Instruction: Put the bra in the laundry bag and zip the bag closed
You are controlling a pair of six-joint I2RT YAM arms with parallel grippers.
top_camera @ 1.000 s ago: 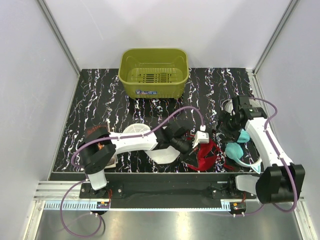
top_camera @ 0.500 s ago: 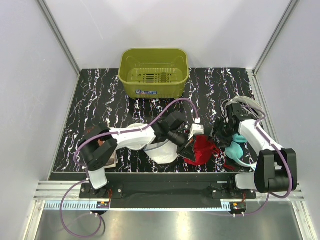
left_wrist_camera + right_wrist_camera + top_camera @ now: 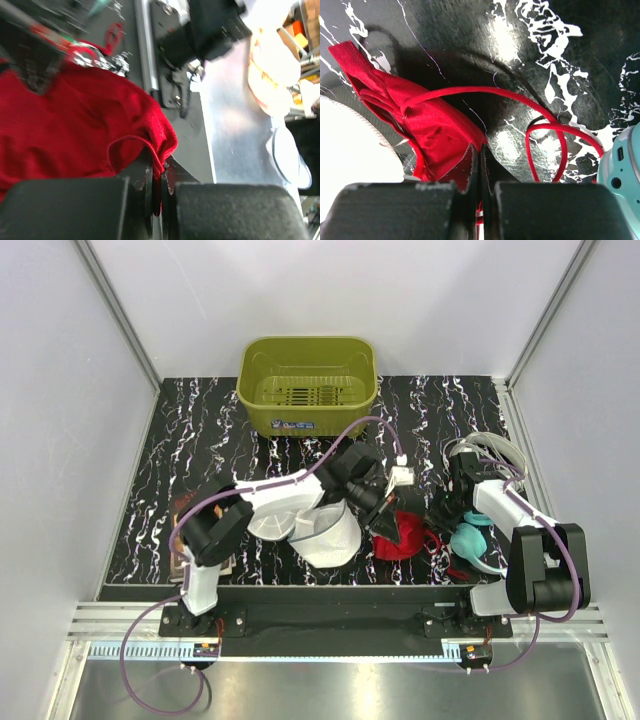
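The red bra (image 3: 402,538) lies bunched on the black marbled table, between my two grippers. My left gripper (image 3: 384,522) is shut on its left edge; the left wrist view shows red fabric (image 3: 75,125) pinched between the closed jaws (image 3: 157,175). My right gripper (image 3: 441,514) is shut on the bra's right side; the right wrist view shows the red cloth (image 3: 435,135) caught at the closed jaws (image 3: 481,155), with thin straps (image 3: 555,150) looping over the table. The white mesh laundry bag (image 3: 326,532) lies just left of the bra, partly under my left arm, and its edge shows again (image 3: 350,155).
An olive-green basket (image 3: 308,385) stands at the back centre. A teal rounded item (image 3: 476,542) lies right of the bra, beside my right arm, and shows in the right wrist view (image 3: 626,160). White walls close in the table on three sides.
My right gripper has come down beside the bra and shut on its right side. My left arm has drawn the bra back, bunching it.
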